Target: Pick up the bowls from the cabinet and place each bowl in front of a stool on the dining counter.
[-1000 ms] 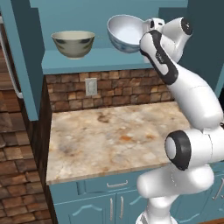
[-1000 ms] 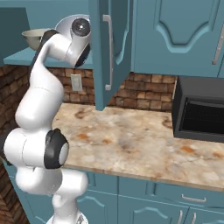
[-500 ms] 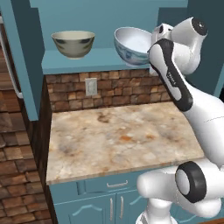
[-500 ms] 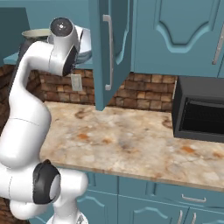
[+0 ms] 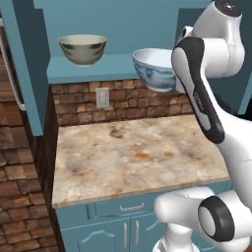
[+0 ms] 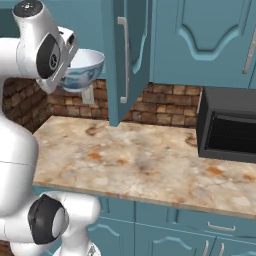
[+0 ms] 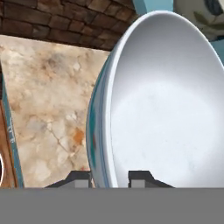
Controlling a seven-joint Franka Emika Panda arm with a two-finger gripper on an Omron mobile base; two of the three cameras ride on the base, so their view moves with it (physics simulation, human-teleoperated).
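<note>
With rim pinched between fingers, hand (image 7: 109, 177) grips white-blue bowl (image 5: 155, 69) clear of cabinet shelf (image 5: 98, 66) front edge, ready for carrying; beige-olive bowl (image 5: 82, 49) awaits on shelf.

You cannot see the right side of the white bowl (image 5: 153, 69); the arm covers it. The beige bowl (image 7: 205, 15) is cut off at the upper right corner.

A white bowl with blue pattern (image 7: 162, 105) sits with its rim wall pinched between the two fingertips (image 7: 141, 177), its hollow opening beyond them. A beige-olive bowl with dark markings (image 5: 82, 48) stands upright on the cabinet (image 5: 98, 68) shelf, well apart from the fingers.
</note>
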